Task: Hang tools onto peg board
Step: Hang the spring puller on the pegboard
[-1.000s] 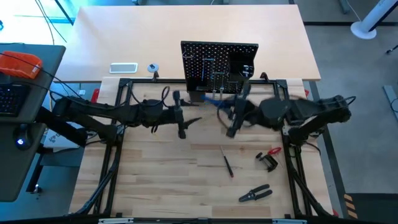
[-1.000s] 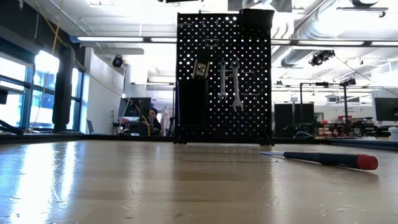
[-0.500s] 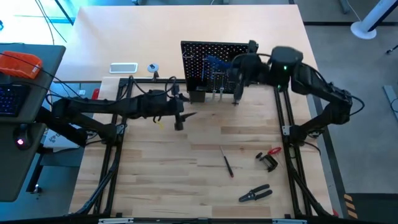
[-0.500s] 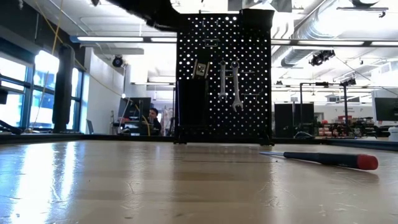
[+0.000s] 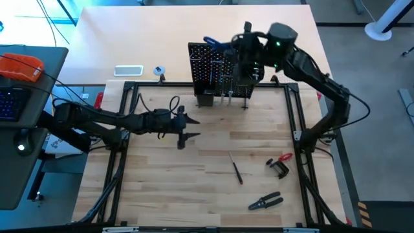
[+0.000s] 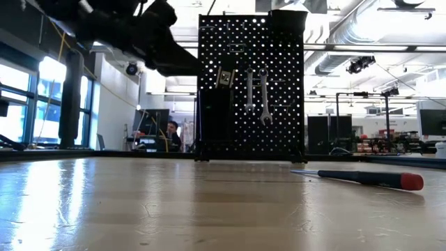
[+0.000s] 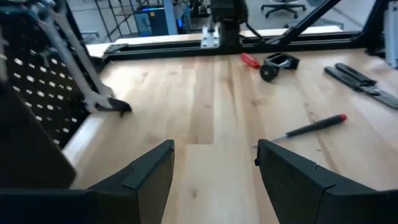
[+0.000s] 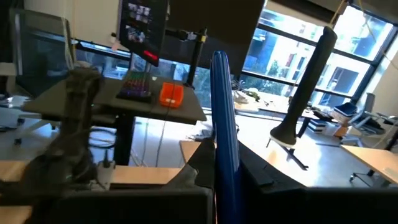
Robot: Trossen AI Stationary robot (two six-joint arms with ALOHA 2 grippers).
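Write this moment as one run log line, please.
right gripper: shut on blue-handled scissors, above peg board | left gripper: open, empty, over table | screwdriver, pliers, clamp: on table

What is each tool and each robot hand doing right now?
Left gripper: open, empty, above the table.
Right gripper: shut on the blue-handled scissors, above the peg board.
Two wrenches: hanging on the peg board.
Screwdriver: lying on the table.
Pliers: lying on the table.
Clamp: lying on the table.
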